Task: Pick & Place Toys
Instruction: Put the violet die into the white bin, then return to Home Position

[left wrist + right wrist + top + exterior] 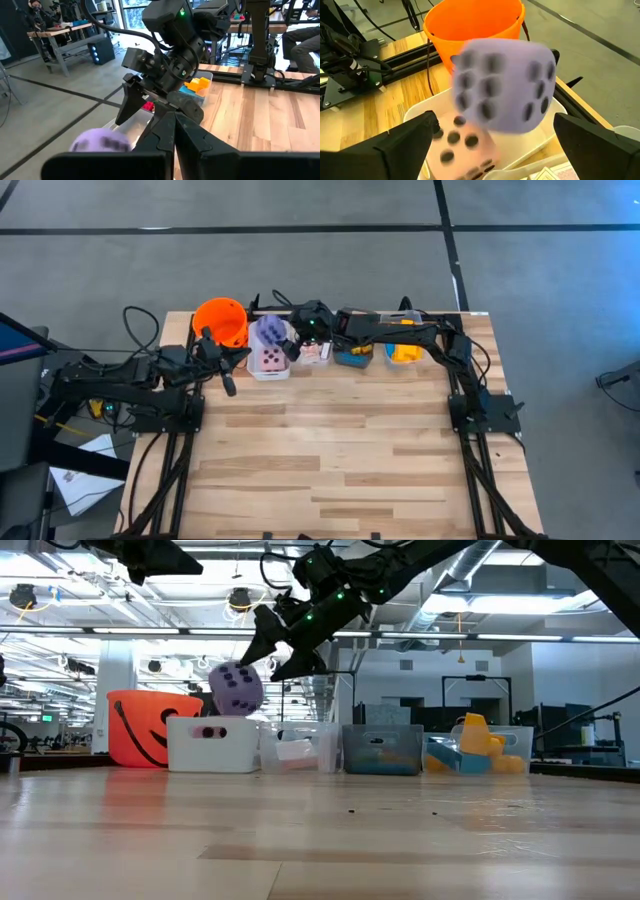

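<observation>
Dice at the upper-centre white bin (pixel 268 370): purple die (pixel 502 85) hangs loose between the right gripper's (pixel 500 135) spread jaws, pink die (pixel 462 145) in the front part of the bin; left gripper (pixel 226 372), pressed together, waits beside.

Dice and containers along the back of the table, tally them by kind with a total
Purple dice: 1, in the air between the right gripper's open fingers
Pink dice: 1, in the white bin
Orange buckets: 1
Rectangular bins: 4
Total: 7
</observation>
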`<state>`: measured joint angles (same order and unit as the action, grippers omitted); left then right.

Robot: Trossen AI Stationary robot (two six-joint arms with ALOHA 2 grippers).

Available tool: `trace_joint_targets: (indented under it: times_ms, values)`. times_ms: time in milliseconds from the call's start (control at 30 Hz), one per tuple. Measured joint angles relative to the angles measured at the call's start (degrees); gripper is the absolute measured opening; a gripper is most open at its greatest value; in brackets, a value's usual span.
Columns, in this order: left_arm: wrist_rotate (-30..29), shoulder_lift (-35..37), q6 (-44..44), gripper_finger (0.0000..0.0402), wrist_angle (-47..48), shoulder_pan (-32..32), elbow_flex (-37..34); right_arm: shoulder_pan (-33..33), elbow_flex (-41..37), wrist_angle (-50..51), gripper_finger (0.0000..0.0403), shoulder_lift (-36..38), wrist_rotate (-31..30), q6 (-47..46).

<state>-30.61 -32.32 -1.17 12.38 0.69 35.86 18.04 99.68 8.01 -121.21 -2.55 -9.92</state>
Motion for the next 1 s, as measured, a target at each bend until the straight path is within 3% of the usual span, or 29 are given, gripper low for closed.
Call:
trace_joint_targets:
  times_ms: [367, 567, 833, 1000]
  values:
    - [0.0, 0.0, 0.0, 0.0, 0.0, 0.0, 0.0, -1.8, 0.0, -0.5, 0.04, 0.0, -0.3, 1.0]
    - [2.0, 0.0, 0.1, 0.0, 0.1, 0.0, 0.0, -6.3, 0.0, -0.6, 0.04, 0.0, -1.4, 1.8]
    - [6.6, 1.4, 1.9, 0.0, 4.0, 0.0, 0.0, -20.6, -0.1, 3.0, 0.04, 2.1, -15.2, 10.4]
    - [6.7, 4.2, 6.2, 0.0, 8.0, 0.2, 0.0, -29.9, -0.1, 17.6, 0.04, 6.6, -33.8, 11.3]
